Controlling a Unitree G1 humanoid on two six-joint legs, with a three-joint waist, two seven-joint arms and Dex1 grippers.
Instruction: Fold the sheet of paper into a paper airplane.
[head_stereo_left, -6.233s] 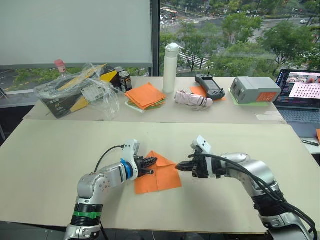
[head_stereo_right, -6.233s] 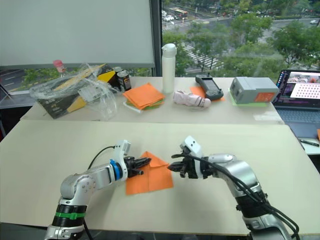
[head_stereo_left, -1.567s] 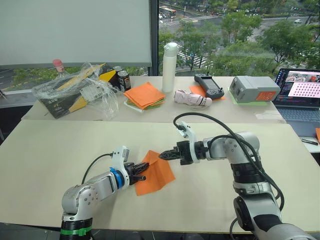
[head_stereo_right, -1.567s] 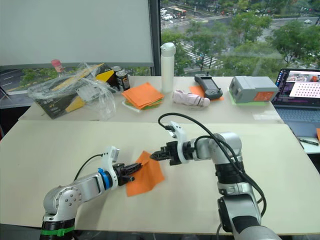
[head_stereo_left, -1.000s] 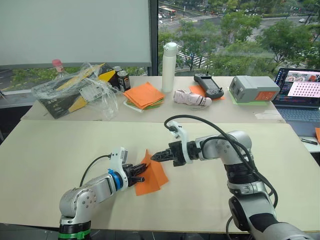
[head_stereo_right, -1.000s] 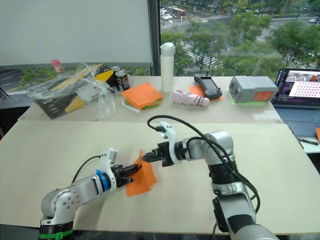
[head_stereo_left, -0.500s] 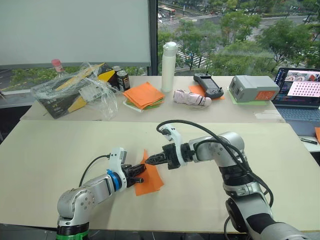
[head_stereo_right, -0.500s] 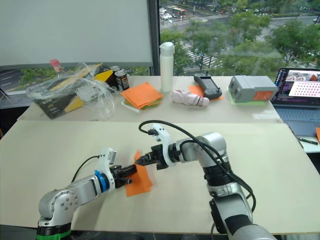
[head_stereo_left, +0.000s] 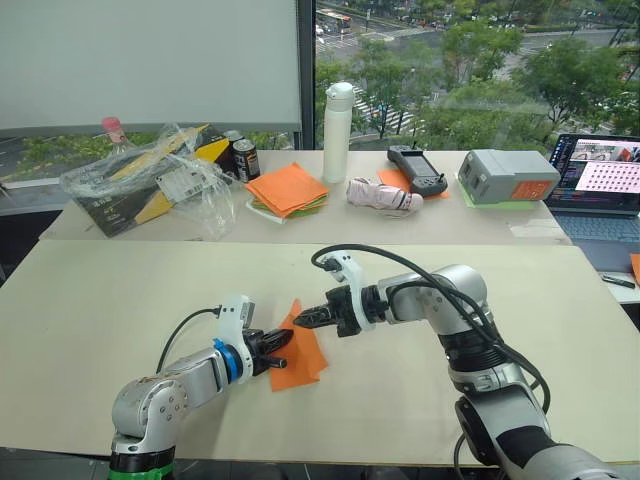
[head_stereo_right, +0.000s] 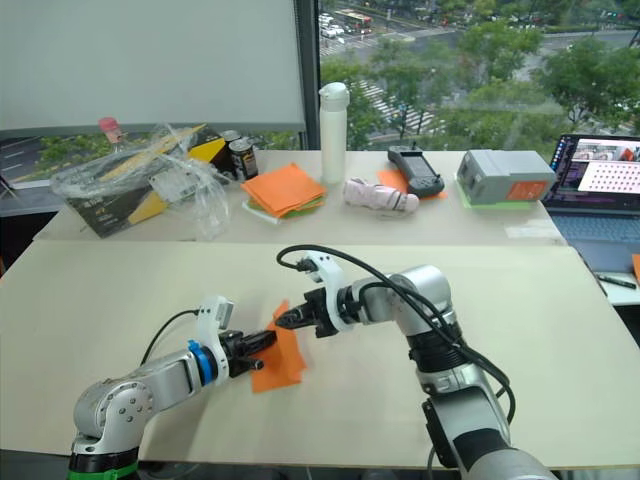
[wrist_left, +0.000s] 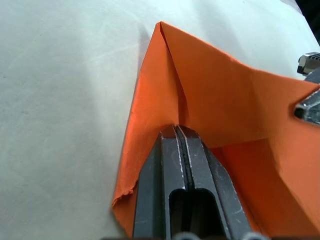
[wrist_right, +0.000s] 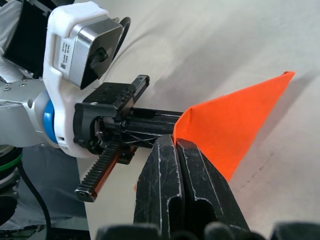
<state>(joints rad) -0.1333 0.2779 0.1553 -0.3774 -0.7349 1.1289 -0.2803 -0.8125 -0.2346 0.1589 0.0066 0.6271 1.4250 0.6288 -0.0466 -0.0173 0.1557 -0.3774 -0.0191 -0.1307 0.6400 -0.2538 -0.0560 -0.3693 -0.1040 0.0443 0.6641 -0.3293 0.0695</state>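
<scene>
Plain bright orange sheet of paper, cream table.

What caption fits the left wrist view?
Left hand shut on the folded orange paper lying on the table.

An office or lab room high up in a building: a wide window with a roller blind overlooks treetops and a street. Two pale counters stand pushed together. The far one has an open laptop beside it and carries a handheld remote controller, a grey battery box and a stack of coloured paper.
</scene>
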